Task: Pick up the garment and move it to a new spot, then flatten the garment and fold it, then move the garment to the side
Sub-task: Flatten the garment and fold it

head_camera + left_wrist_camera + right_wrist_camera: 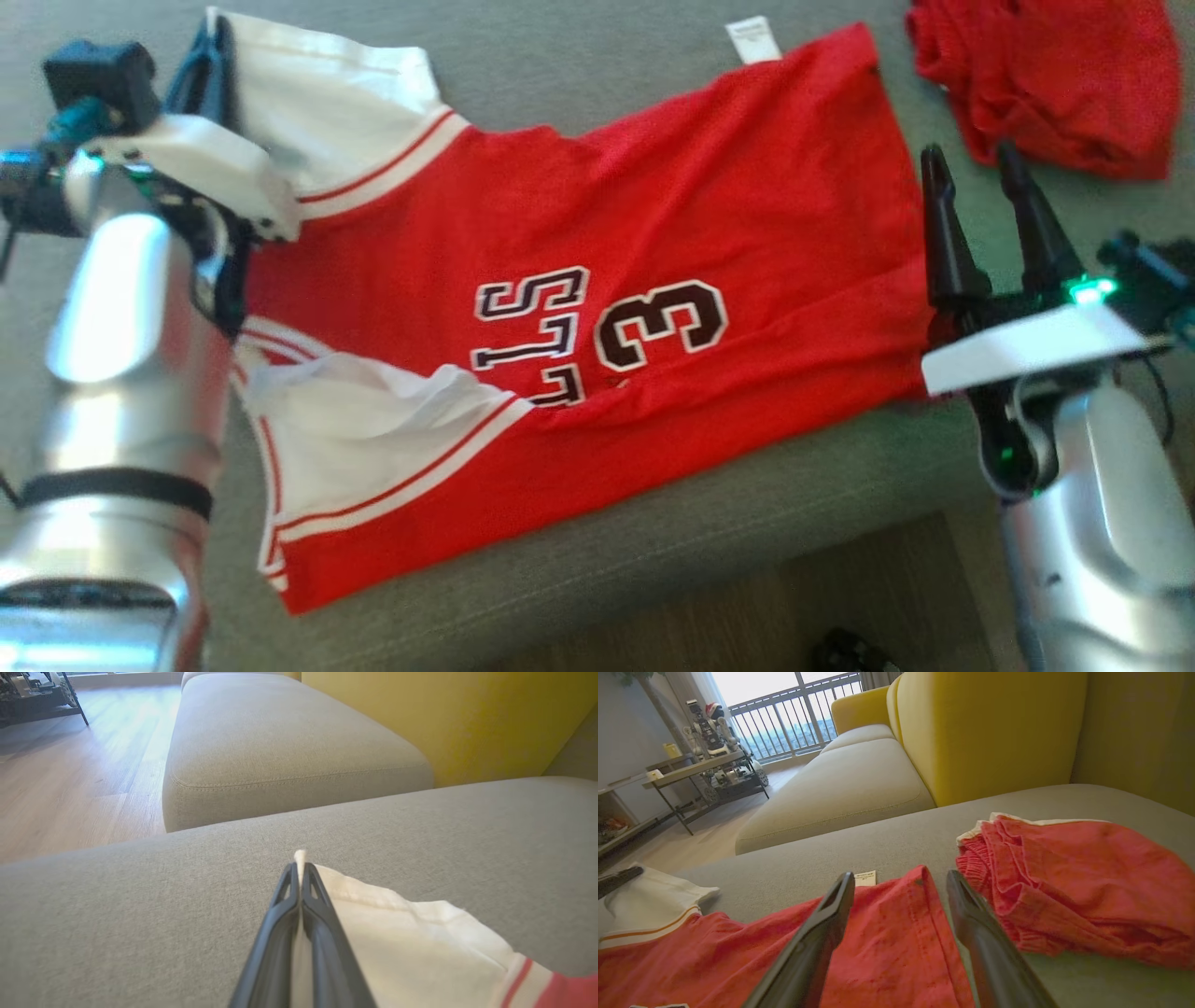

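Observation:
The garment (653,215) is a red jersey with white sleeves and dark lettering, spread across the grey sofa seat (653,560). My left gripper (210,47) is at the far-left sleeve. In the left wrist view that left gripper (299,868) is shut, pinching the edge of the white sleeve (411,942). My right gripper (968,154) stands open beside the jersey's hem at the right. In the right wrist view the right gripper (900,877) straddles the hem corner of the garment (887,933) with its fingers apart, holding nothing.
A second crumpled red cloth (1055,75) lies at the far right, just beyond my right gripper, also seen as the red cloth (1087,886). The seat's front edge drops to wooden floor (840,597). A yellow backrest (994,732) rises behind, and another cushion (280,742) lies further along.

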You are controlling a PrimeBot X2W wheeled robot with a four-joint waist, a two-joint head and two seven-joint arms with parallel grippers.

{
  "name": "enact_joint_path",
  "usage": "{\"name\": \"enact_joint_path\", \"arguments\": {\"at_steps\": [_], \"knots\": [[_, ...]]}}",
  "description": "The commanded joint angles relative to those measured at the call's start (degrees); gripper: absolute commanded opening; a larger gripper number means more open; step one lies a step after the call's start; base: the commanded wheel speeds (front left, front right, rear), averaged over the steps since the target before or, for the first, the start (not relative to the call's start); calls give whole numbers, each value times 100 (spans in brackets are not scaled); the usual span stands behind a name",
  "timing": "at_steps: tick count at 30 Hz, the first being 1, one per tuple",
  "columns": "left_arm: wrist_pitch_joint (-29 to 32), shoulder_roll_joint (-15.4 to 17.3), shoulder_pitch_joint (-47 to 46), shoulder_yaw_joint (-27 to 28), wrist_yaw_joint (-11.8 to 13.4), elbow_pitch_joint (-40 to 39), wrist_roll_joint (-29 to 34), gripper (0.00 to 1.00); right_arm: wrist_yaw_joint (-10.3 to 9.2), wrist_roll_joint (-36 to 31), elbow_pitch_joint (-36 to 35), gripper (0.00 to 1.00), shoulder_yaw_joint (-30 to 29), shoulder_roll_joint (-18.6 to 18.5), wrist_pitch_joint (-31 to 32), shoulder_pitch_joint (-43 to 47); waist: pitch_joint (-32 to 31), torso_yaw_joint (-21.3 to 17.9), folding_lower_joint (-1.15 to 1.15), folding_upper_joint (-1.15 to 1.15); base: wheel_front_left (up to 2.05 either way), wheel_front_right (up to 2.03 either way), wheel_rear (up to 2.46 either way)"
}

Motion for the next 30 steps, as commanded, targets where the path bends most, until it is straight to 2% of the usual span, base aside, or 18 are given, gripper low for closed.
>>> {"name": "enact_joint_path", "arguments": {"at_steps": [1,4,8,11,17,26,30], "knots": [[-58,145,76,149,24,-370,-52,0,-2,-94,-92,100,69,-16,126,-240,-141,263,0,0,0,0,0],[-72,28,474,214,79,-1075,-126,0,-2,-15,166,100,60,-96,484,-633,-200,497,0,0,0,0,0],[-74,-145,1073,207,132,-1979,-172,0,-2,107,667,100,123,-418,903,-1196,-225,791,0,0,0,0,0],[-75,-240,1413,132,226,-2400,-136,0,-2,-210,1290,100,96,-769,1121,-1587,-209,971,0,0,0,0,0],[-63,-402,1711,-66,304,-2762,-144,0,-2,-581,2612,100,144,-1157,1223,-2200,-158,1213,0,0,0,0,0],[28,-415,1793,-193,323,-3027,-157,0,-2,-709,3796,100,302,-1458,1042,-2845,-33,1300,0,0,0,0,0],[116,-407,1764,-267,324,-3100,-141,0,-2,-892,4184,100,543,-1658,902,-3090,45,1364,0,0,0,0,0]]}}
